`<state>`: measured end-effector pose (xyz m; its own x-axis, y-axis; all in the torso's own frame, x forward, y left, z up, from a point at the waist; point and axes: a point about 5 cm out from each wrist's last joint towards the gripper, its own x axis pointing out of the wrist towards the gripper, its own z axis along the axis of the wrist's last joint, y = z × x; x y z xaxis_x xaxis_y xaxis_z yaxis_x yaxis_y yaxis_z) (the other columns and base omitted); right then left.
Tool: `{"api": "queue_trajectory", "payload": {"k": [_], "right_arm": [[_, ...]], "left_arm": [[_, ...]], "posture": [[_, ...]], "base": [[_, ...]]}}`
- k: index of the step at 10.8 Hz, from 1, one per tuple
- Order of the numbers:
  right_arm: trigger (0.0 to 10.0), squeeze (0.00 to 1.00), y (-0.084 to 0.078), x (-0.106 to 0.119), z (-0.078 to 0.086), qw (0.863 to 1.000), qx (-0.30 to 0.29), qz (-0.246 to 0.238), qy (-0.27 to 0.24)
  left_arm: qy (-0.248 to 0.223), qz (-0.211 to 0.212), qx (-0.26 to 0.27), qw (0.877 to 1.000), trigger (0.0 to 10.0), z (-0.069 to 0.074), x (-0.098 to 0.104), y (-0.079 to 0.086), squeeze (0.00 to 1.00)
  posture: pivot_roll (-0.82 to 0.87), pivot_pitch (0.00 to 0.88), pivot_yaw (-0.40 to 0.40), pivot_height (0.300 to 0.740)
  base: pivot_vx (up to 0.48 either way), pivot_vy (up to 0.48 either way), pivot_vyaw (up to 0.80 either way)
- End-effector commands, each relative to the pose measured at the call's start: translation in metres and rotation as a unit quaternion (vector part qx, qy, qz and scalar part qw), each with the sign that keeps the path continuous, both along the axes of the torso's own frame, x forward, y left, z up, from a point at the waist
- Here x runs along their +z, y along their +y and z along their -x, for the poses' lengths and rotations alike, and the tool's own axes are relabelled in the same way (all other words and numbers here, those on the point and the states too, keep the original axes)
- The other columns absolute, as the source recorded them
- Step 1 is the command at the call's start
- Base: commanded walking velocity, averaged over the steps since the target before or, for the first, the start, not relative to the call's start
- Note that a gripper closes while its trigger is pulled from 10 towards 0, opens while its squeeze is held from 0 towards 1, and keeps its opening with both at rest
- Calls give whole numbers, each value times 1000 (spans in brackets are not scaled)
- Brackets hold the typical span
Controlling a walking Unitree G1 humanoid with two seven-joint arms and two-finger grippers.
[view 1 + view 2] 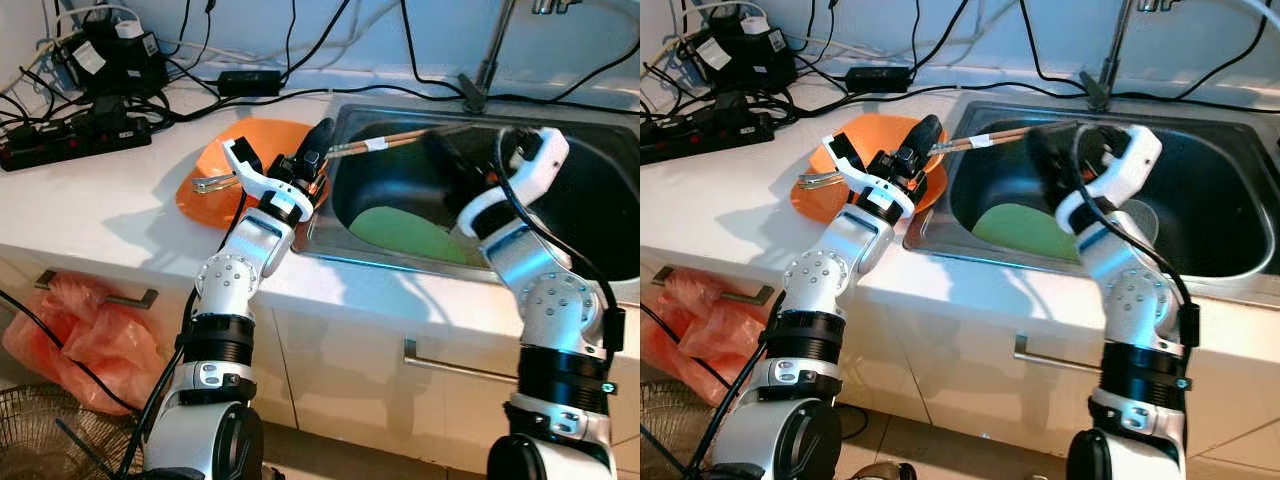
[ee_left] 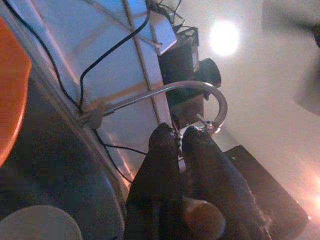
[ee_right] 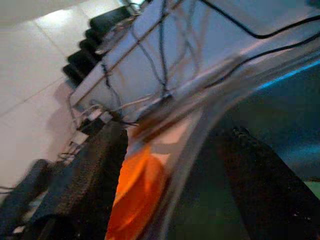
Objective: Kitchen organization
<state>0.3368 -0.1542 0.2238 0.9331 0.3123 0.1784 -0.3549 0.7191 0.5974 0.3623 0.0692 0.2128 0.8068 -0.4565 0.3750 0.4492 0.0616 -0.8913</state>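
My left gripper (image 1: 318, 140) hangs over the sink's left rim, shut on a pair of wooden chopsticks (image 1: 400, 139) with a white band. The chopsticks reach out across the steel sink (image 1: 330, 215) toward the faucet base. In the left wrist view they (image 2: 180, 159) are pinched between the black fingers. Behind the left gripper an orange bowl (image 1: 225, 160) stands on the white counter, below a metal utensil (image 1: 213, 183) end held in that gripper. My right gripper (image 1: 1060, 165) is over the sink, open, above a green plate (image 1: 405, 232). In the right wrist view its fingers (image 3: 92, 170) stand wide apart.
A faucet (image 1: 490, 55) rises behind the sink. A power strip (image 1: 70, 135), adapters and many cables crowd the counter's back left. A white bowl (image 1: 1140, 215) lies in the sink. A red plastic bag (image 1: 75, 340) hangs from a cabinet handle and a wire basket (image 1: 45, 430) is on the floor at left.
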Motion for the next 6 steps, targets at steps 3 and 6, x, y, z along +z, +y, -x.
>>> {"api": "queue_trajectory", "payload": {"k": [3,6], "right_arm": [[10000,0,10,4,0,1000,24,-8,-9],[10000,0,16,3,-8,999,23,-22,-7]], "left_arm": [[29,51,-59,997,0,10,-1,-41,0],[28,59,-89,994,0,16,1,-52,0]], "posture": [[-25,41,75,740],[-22,42,74,740]], "base": [[0,0,0],[0,0,0]]}}
